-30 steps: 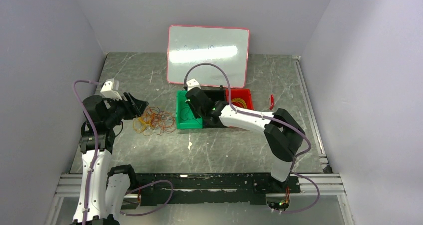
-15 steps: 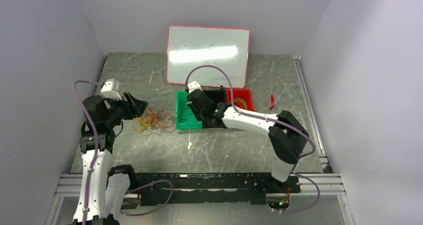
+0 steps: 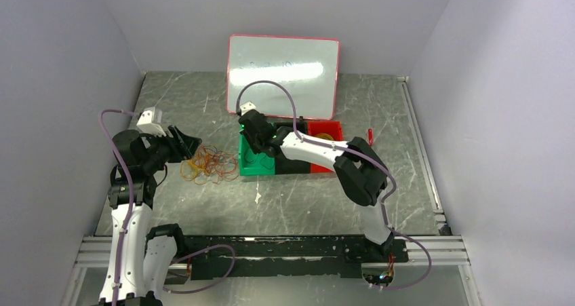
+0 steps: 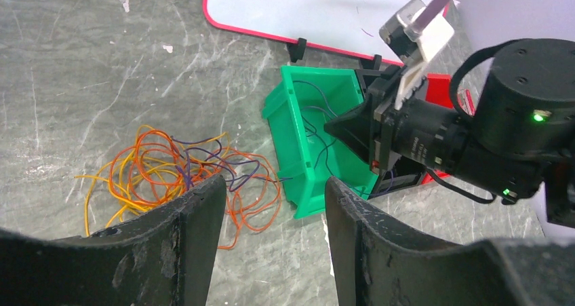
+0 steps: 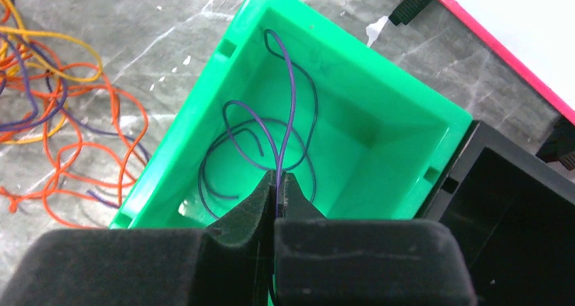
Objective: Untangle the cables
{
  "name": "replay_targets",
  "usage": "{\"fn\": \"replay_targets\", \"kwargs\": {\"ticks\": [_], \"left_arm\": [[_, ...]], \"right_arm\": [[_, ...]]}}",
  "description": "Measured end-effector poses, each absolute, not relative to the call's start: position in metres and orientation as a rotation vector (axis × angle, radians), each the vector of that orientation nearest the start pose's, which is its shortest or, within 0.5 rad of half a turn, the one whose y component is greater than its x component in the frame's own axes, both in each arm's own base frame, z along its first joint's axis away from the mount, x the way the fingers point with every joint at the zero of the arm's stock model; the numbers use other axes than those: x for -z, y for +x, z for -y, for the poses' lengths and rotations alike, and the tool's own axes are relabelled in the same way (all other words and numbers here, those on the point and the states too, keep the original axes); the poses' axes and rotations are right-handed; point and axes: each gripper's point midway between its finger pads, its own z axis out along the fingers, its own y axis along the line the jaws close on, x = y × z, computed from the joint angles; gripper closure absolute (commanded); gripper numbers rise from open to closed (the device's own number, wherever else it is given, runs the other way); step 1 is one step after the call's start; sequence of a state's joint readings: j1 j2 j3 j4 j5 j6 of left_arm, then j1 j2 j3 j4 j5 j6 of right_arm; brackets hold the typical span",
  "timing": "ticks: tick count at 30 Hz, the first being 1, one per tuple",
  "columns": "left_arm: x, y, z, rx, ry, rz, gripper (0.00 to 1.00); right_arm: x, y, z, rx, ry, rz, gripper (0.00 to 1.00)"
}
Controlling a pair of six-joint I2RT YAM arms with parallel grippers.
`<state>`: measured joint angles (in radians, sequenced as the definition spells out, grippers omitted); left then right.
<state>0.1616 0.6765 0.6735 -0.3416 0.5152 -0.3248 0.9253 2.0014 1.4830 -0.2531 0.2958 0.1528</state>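
Right gripper (image 5: 276,184) shifted leftward over green bin (image 5: 380,116), clamped on purple cable (image 5: 292,82); left gripper (image 4: 274,192) jaws apart, near cable tangle (image 4: 169,174).

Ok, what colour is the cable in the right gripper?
Purple cable, pinched by the right gripper over the green bin; right wrist view shows it best.

In the top view, the upper part of the green bin (image 3: 252,165) and most of the black bin (image 3: 293,167) are covered by the right arm (image 3: 308,150). The writing on the whiteboard (image 3: 283,75) is too faint to be read. In the left wrist view, the fingers (image 4: 180,252) of the left gripper (image 4: 272,184) are cut off by the bottom edge. In the right wrist view, the cables (image 5: 57,109) are cut off at the left edge. The lower end of the purple cable (image 5: 290,96) is hidden between the closed jaws of the right gripper (image 5: 278,180).
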Motion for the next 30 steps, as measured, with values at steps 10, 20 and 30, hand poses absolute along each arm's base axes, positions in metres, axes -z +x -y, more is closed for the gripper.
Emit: {"fn": "replay_targets", "kwargs": {"ticks": [10,20,30], "left_arm": [[-0.227,0.266,0.056,0.602,-0.115,-1.911,0.4],[-0.227,0.266,0.056,0.602,-0.115,-1.911,0.4],[-0.226,0.266,0.056,0.602,-0.115,-1.911,0.4]], "right_arm": [[-0.077,0.381,-0.395,-0.311,-0.681,-2.116,1.0],[-0.079,0.387,-0.408,-0.353,-0.701,-2.056,0.85],[-0.066,0.386,-0.404,-0.322,-0.724,-2.076,0.6]]}}
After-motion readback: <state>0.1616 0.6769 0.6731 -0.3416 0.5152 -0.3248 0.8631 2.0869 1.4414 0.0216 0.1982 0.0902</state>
